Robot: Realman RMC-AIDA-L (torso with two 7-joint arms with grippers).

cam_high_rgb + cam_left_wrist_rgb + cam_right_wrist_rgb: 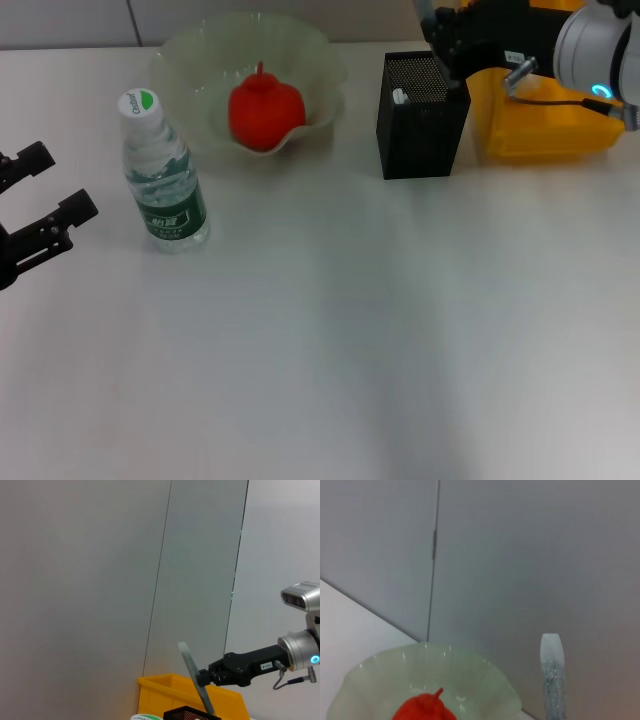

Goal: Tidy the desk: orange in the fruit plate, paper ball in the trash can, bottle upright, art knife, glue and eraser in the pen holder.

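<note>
The orange (265, 112) lies in the pale green fruit plate (190, 55); both also show in the right wrist view, the orange (425, 709) and the plate (365, 680). The bottle (165, 180) stands upright left of the plate. My right gripper (447, 70) hangs over the black mesh pen holder (420, 130). In the left wrist view it (202, 676) is shut on a long slim grey-green tool, seemingly the art knife (192, 677), slanting down into the holder (192, 714). The yellow trash can (540, 130) stands behind my right arm. My left gripper (50, 185) is open and empty at the table's left edge. Paper ball and eraser are hidden.
A small white item (400, 97) shows inside the pen holder's rim. The white table (330, 330) stretches in front of the objects. A grey wall stands behind the table.
</note>
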